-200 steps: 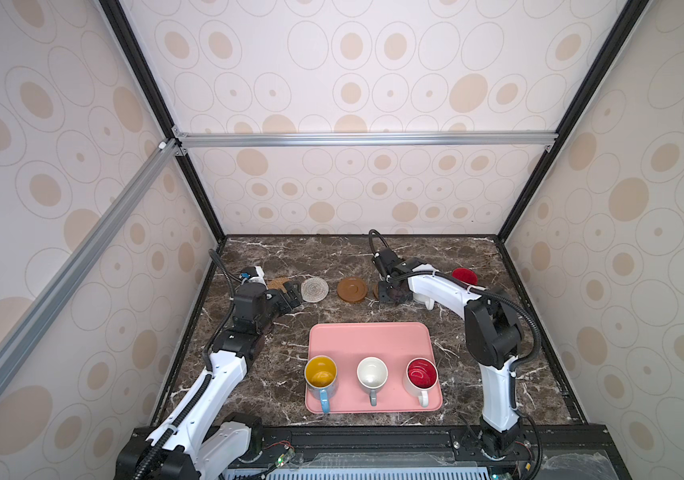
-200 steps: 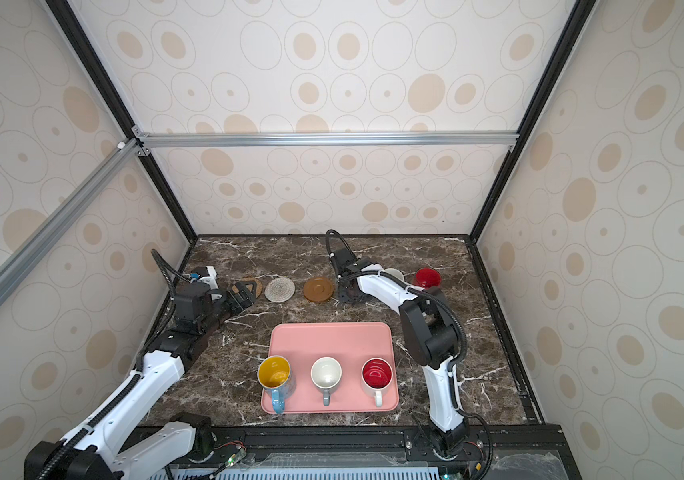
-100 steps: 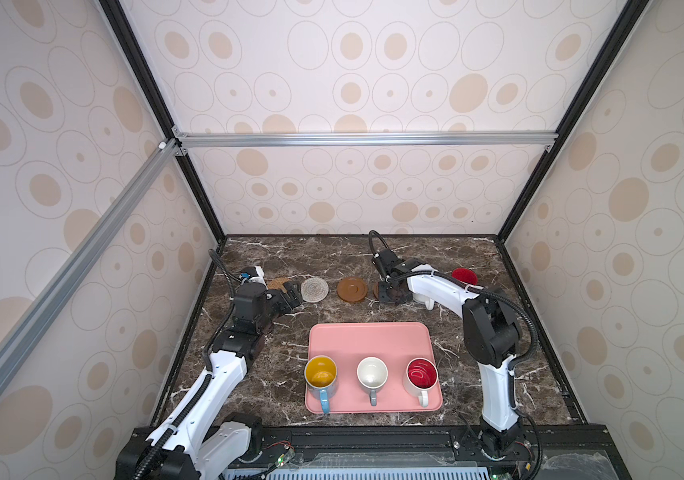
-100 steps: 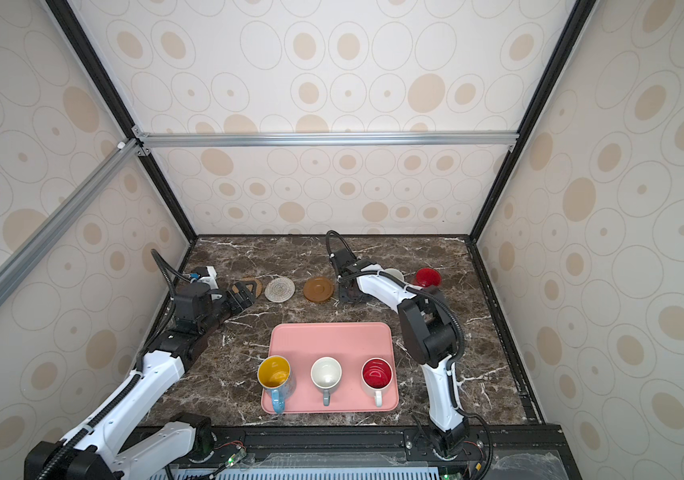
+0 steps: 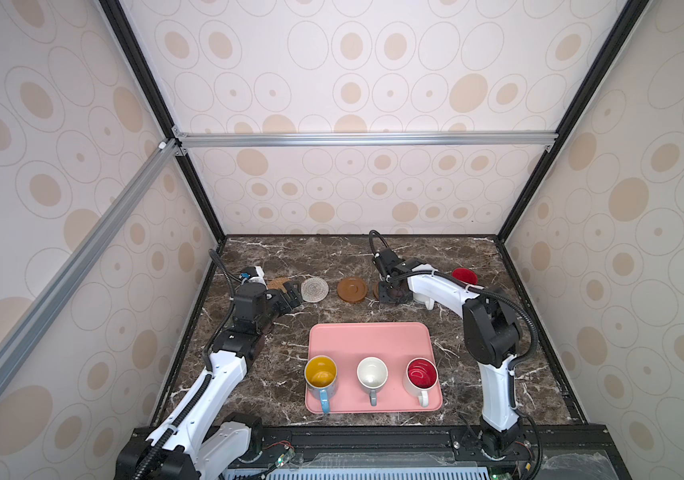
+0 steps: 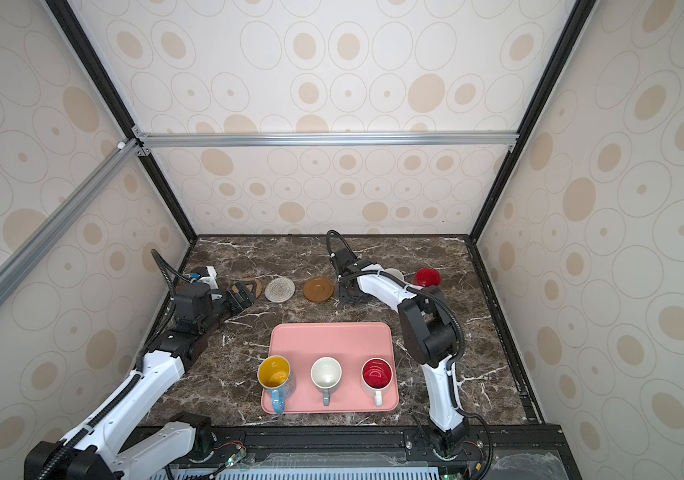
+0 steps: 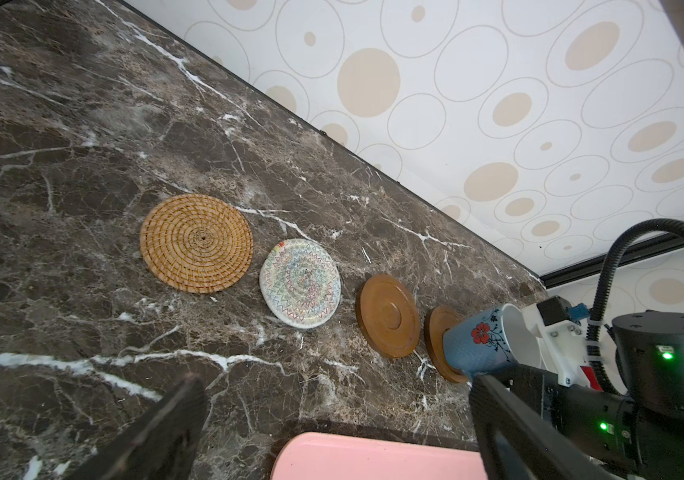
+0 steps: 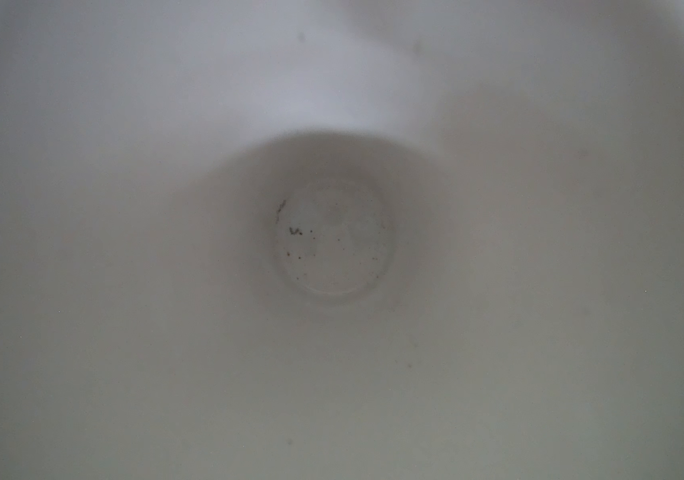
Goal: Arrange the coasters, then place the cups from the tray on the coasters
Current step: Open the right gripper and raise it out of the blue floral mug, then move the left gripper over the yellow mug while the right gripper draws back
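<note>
Four coasters lie in a row at the back: tan rattan (image 7: 196,243), cream woven (image 7: 300,283), a brown disc (image 7: 388,315) and a second brown disc (image 7: 436,332). A light blue cup (image 7: 477,340) with a red flower stands on that second disc. My right gripper (image 5: 393,293) is right over this cup. The right wrist view shows only the cup's white inside (image 8: 332,237), and the fingers are hidden. My left gripper (image 7: 336,386) hangs open and empty by the rattan coaster (image 5: 277,284). The pink tray (image 5: 369,336) holds three cups: yellow-inside (image 5: 321,372), grey (image 5: 372,372), red-inside (image 5: 422,373).
A red cup (image 5: 464,276) stands at the back right. A white cup (image 6: 394,274) shows partly behind my right arm. Patterned walls and black frame posts close in the marble table on three sides.
</note>
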Controlling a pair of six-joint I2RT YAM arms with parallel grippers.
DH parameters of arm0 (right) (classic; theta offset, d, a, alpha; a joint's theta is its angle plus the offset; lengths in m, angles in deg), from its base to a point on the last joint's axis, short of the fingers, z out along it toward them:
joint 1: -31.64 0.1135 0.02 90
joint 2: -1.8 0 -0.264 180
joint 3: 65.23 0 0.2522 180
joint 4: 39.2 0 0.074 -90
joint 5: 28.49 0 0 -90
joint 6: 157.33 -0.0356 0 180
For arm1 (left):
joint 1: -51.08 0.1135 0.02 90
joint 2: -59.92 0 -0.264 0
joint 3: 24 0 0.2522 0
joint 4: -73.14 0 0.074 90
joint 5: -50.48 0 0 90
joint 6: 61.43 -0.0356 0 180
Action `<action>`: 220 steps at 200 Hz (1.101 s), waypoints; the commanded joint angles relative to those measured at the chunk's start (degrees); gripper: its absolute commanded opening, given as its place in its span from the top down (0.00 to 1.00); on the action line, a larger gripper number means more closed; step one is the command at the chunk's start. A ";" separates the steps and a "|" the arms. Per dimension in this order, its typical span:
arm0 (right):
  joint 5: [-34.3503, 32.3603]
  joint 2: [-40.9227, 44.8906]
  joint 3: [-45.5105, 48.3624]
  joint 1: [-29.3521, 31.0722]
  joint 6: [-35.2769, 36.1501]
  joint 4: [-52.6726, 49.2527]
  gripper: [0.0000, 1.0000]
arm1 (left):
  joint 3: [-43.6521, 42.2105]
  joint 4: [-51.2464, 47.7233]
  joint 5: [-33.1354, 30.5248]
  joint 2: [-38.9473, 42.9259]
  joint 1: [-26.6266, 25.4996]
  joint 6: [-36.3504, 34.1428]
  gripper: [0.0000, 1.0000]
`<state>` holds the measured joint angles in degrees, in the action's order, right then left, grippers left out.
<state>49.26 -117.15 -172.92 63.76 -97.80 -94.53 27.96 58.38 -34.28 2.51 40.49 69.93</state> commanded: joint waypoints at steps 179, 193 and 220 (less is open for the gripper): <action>0.92 10.88 -2.66 -0.49 1.55 -3.67 0.32 | 0.91 -0.34 -0.69 1.55 0.31 0.65 0.00; 1.02 11.85 -2.65 -0.47 1.62 -3.65 0.31 | 0.95 -0.41 -0.67 1.58 0.31 0.57 0.00; 0.93 13.79 -2.05 -0.48 1.70 -3.68 0.31 | 1.06 -0.33 -0.64 1.57 0.31 0.47 0.00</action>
<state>50.90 -106.12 -174.36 63.71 -96.41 -96.56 27.96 58.34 -34.48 3.48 40.49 69.93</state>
